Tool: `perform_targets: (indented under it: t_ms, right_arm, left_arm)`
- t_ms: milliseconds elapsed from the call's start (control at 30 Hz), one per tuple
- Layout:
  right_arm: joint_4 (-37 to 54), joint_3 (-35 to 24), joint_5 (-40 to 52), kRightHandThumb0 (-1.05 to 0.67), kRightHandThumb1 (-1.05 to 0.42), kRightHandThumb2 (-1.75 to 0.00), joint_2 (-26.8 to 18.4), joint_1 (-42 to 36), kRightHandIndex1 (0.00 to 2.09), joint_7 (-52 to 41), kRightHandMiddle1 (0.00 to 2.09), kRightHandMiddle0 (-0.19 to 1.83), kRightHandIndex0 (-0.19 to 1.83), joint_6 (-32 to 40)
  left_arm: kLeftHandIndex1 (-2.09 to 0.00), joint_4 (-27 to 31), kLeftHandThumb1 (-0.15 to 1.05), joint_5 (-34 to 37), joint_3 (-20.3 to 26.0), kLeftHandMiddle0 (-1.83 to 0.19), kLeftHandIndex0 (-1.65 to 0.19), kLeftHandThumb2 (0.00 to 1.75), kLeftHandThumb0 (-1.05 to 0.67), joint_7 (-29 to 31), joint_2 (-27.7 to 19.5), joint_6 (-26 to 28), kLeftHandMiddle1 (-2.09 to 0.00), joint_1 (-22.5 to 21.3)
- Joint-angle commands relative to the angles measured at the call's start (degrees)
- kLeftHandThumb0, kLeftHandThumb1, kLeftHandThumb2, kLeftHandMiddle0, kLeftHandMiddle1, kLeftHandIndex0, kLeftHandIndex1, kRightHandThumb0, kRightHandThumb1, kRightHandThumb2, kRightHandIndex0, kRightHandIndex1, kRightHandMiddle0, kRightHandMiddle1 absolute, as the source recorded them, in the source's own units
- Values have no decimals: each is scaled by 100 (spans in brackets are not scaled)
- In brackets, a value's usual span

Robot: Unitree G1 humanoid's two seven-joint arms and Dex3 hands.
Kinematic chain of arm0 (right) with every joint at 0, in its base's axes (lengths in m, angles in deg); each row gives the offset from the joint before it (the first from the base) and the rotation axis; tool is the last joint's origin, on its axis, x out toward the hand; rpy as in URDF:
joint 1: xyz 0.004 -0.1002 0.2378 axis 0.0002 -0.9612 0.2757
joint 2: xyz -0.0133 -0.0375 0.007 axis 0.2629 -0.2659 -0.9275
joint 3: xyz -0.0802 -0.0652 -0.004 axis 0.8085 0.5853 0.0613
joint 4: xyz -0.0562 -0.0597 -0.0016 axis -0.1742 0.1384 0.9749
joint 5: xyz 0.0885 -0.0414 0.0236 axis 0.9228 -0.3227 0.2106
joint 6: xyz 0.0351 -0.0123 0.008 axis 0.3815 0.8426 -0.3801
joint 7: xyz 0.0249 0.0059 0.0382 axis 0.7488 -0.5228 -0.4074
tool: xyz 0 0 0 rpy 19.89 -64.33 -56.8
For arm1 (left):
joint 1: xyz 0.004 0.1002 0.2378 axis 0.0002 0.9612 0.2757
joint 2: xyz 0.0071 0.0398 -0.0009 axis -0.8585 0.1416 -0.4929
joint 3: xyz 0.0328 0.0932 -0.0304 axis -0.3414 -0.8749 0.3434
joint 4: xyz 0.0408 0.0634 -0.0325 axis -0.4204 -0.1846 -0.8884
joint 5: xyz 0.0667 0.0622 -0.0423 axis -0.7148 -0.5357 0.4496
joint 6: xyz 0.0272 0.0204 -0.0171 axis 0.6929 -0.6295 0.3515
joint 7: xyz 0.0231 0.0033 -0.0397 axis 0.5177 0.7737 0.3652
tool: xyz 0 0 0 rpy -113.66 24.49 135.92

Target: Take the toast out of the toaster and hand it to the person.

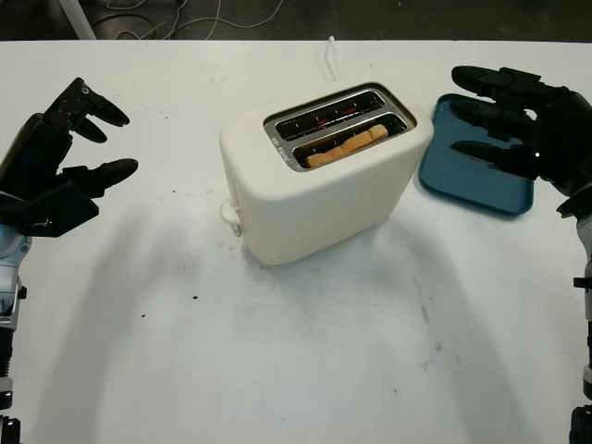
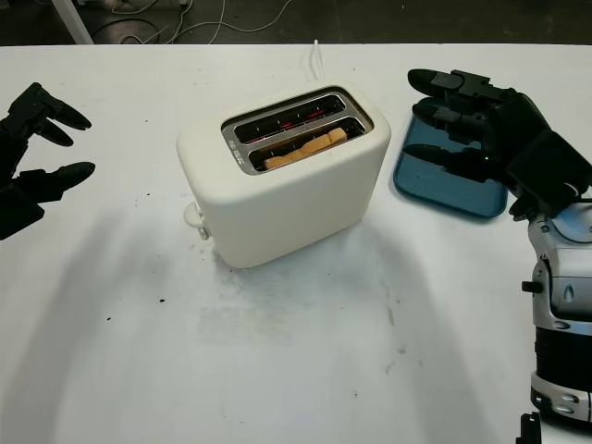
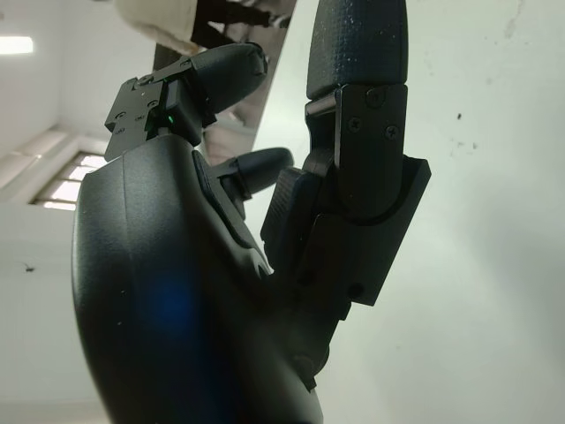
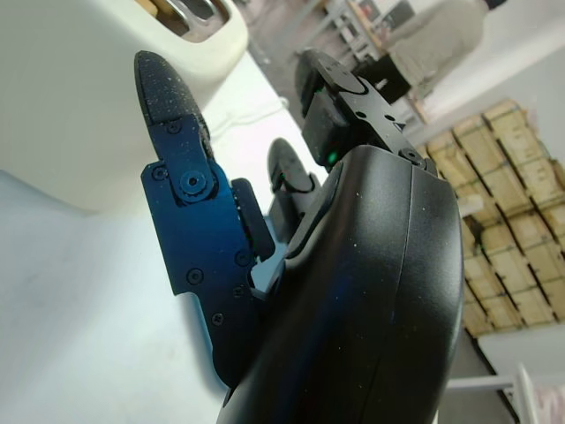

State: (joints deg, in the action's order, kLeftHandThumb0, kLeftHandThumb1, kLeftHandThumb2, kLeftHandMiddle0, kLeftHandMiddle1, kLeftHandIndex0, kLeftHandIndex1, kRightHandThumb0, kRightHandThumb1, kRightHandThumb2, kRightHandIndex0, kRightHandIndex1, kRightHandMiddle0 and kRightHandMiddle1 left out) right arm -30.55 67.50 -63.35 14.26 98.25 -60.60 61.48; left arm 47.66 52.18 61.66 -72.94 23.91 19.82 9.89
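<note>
The smooth, rounded cream toaster (image 1: 324,176) sits in the middle of the white table (image 1: 277,351). The brown toast (image 1: 347,146) lies in its nearer slot. The left hand (image 1: 65,157) is open, well left of the toaster. The right hand (image 2: 490,129) is open too, right of the toaster, over a flat blue tray (image 1: 472,176). The far slot glows red inside.

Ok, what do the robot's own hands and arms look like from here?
Both hands, left hand and right hand, are matte black, with three chunky segmented fingers joined by visible screws and a smooth rounded shell. A small green light glows near the knuckles. Silver-grey jointed forearms follow behind the black.
</note>
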Motion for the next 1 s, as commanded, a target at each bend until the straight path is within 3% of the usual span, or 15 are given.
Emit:
perform_targets:
  t_ms: [0, 967]
  right_arm:
    - [87, -30, -37, -62, -80, 0, -71, -43, 1, 54, 0, 51, 53, 49]
    - [103, -23, -148, -66, -79, 0, -63, -18, 1, 98, 0, 54, 55, 0]
  left_arm:
    - [-154, 22, 92, 26, -24, 0, 0, 43, -105, 9, 34, -66, -172, -38]
    - [-154, 42, 92, -13, -13, 0, 0, 45, -105, -7, 4, -68, -172, -27]
